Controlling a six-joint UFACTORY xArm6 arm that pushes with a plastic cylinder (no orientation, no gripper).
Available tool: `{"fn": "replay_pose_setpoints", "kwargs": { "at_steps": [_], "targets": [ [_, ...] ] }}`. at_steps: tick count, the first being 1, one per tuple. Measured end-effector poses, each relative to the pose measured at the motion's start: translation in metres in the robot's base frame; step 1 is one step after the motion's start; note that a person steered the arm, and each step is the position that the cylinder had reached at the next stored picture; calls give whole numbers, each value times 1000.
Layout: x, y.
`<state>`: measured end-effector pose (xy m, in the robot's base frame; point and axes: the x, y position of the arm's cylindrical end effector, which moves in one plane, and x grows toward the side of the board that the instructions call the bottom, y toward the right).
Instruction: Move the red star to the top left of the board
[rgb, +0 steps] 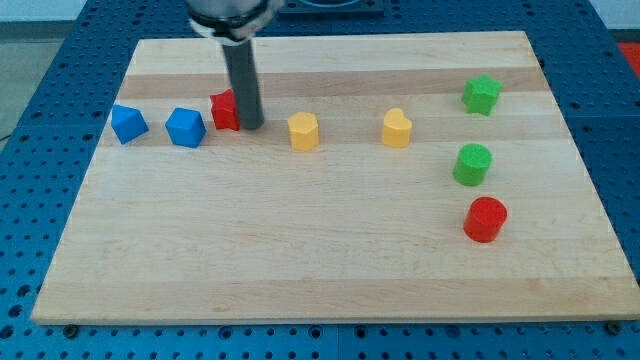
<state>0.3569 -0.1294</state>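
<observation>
Star, red (223, 110): small block, upper left of frame, right side hidden behind rod; my tip (251, 127) touching it. No fingers fitted.

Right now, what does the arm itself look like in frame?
Only its lower end shows: a rounded, glossy whitish-grey housing at the view's top, and under it a straight dark grey rod, plain and smooth. My tip sits against the red star. No cables, labels or markings visible.
</observation>
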Motion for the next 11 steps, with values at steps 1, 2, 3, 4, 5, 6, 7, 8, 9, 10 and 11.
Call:
{"fn": "replay_pose_setpoints", "kwargs": {
  "at_steps": [1,2,3,4,5,6,7,8,9,10,11],
  "targets": [
    [-46,-57],
    [-64,-74],
    [-30,-54],
    [-9,-67],
    [-39,-117],
    [-60,-118],
    [-60,-141],
    [-58,-175],
    [-68,-145],
    [-97,-117],
    [-69,-117]
  ]
}}
